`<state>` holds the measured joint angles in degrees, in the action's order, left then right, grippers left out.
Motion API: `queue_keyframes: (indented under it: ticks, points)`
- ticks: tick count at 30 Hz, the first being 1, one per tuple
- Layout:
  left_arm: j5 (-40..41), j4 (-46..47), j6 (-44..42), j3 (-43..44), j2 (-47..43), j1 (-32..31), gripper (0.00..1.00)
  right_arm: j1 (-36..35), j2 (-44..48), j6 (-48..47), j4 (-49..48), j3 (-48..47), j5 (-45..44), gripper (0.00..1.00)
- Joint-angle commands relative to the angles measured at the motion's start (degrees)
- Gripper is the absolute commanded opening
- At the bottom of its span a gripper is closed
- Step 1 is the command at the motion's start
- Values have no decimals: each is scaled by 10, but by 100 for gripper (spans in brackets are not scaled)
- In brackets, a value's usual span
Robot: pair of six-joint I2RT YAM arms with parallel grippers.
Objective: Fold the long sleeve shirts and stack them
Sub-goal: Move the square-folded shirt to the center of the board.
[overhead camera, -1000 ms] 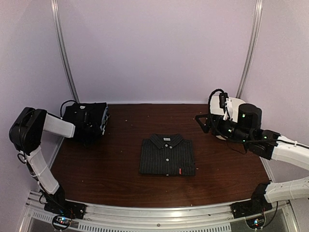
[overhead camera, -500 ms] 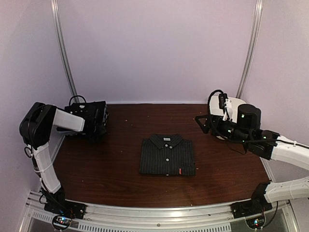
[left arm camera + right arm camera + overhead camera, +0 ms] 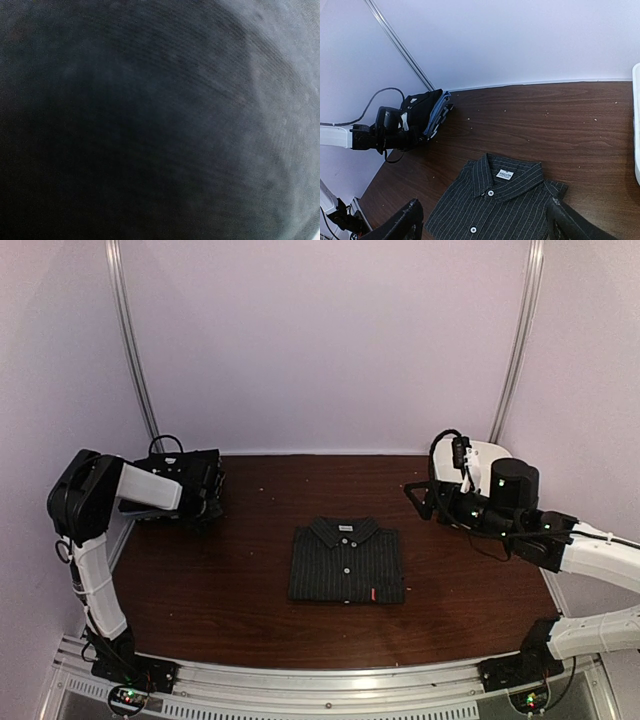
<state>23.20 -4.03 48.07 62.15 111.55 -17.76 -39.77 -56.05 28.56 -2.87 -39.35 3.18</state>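
We see the pinstriped shirt (image 3: 347, 561) folded in the middle of the desk (image 3: 250, 585), and the left gripper (image 3: 203, 505) closed against the dark shirt stack (image 3: 192, 466) far left. Its own wrist view shows only dark cloth. The right gripper (image 3: 420, 498) hangs wide open.

A charcoal pinstriped shirt (image 3: 347, 562) lies centrally, folded into a flat rectangle. It is face up with its collar at the far end, white buttons down the front and a small red tag near its right hem. A dark folded pile (image 3: 422, 111), probably more shirts, sits in the far-left corner.
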Motion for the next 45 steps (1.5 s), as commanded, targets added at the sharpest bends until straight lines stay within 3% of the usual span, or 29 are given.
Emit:
queue_keyframes:
  ticks: [1,18,27,32,45]
  points:
    - [30,-25,-13,-17,-27,-8,0,3,-1,-4,-15,5,6,86]
    - [-7,-48,52,-145,-153,-104,0,3,-3,14,-42,26,34,86]
    - [-9,-78,121,-153,-163,-197,0,3,3,23,-44,47,50,89]
    - [-12,-88,150,-150,-162,-238,0,3,12,26,-33,58,38,99]
    - [-28,-103,192,-115,-138,-316,0,4,21,42,-39,100,19,100]
